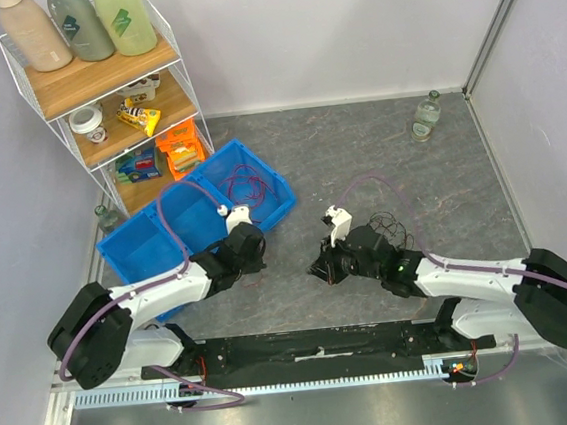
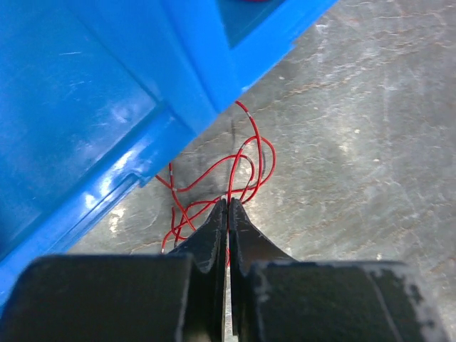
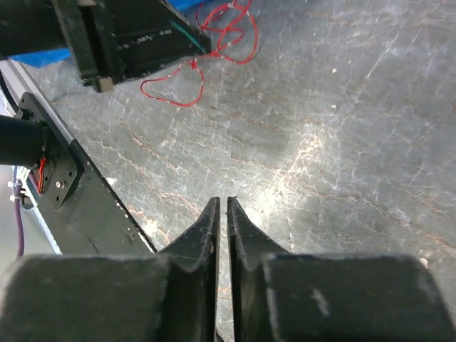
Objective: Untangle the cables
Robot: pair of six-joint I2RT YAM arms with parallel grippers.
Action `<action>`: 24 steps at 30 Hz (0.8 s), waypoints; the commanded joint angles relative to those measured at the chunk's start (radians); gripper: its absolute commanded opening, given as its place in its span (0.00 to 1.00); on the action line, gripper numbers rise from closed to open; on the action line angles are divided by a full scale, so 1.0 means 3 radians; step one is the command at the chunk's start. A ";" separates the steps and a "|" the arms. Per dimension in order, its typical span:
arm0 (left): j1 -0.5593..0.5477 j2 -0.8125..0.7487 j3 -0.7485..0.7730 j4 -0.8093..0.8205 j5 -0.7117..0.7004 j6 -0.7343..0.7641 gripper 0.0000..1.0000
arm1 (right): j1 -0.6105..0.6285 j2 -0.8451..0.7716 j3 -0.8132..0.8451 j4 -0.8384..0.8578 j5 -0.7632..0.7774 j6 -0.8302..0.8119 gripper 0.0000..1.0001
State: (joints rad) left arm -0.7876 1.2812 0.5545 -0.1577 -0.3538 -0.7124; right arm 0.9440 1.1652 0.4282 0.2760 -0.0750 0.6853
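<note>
- The left gripper has its two fingers pressed together. A strand of the red cable bunch runs into the seam between the tips, and red shows again lower in the seam, so the fingers are clamped on that strand.
- The red cable bunch lies on the table, spreading out in loose loops just ahead of the left fingertips. It sits just beside the outer wall of the blue bin. Whether it touches the wall cannot be told.
- The right gripper is closed, with only a hairline slit between the fingers and nothing held. Its tips are low over bare table surface.
- In the right wrist view, the red cable bunch is well ahead of the right fingertips, at the tip of the left gripper. One loop trails out toward the near edge of the table.
- A second bunch of red and purple cables lies inside the far right compartment of the blue bin, apart from both grippers.
- A black wire bunch rests on the table just beside the right arm's wrist, behind its fingertips.
</note>
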 commanded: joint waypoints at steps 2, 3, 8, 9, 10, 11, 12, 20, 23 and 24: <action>-0.0018 -0.0429 -0.0175 0.0626 0.0544 0.0411 0.02 | -0.0022 0.0237 0.0239 0.0103 -0.0287 -0.0065 0.23; -0.0013 -0.0557 -0.0257 0.0755 0.0773 0.0477 0.02 | -0.0027 0.0242 0.0245 0.0123 -0.0307 -0.0096 0.26; -0.0008 -0.0947 -0.0396 0.1154 0.1526 0.0406 0.02 | -0.0165 0.0089 0.0133 0.0220 -0.0456 -0.0310 0.44; -0.0013 -0.0957 -0.0391 0.1175 0.1623 0.0371 0.02 | -0.0216 0.0008 0.0102 0.0225 -0.0481 -0.0336 0.46; -0.0018 -0.0962 -0.0371 0.1190 0.1710 0.0345 0.02 | -0.0277 -0.0084 0.0056 0.0256 -0.0502 -0.0356 0.49; -0.0013 -0.0967 -0.0350 0.1196 0.1812 0.0309 0.02 | -0.0339 -0.0156 0.0010 0.0297 -0.0547 -0.0362 0.52; -0.0018 -0.0967 -0.0335 0.1196 0.1894 0.0273 0.02 | -0.0385 -0.0243 -0.0026 0.0358 -0.0629 -0.0372 0.52; -0.0013 -0.1080 -0.0340 0.1405 0.2340 0.0069 0.02 | -0.0442 -0.0509 -0.0052 0.0466 -0.0574 -0.0398 0.50; -0.0008 -0.1100 -0.0304 0.1472 0.2437 0.0053 0.02 | -0.0442 -0.0453 -0.0016 0.0399 -0.0558 -0.0393 0.44; -0.0013 -0.1111 -0.0284 0.1487 0.2458 0.0058 0.02 | -0.0442 -0.0443 -0.0011 0.0389 -0.0523 -0.0372 0.42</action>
State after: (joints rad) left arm -0.7876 0.9730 0.4419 0.2070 0.3000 -0.6643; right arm 0.8131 1.0256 0.4164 0.3725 -0.2493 0.5819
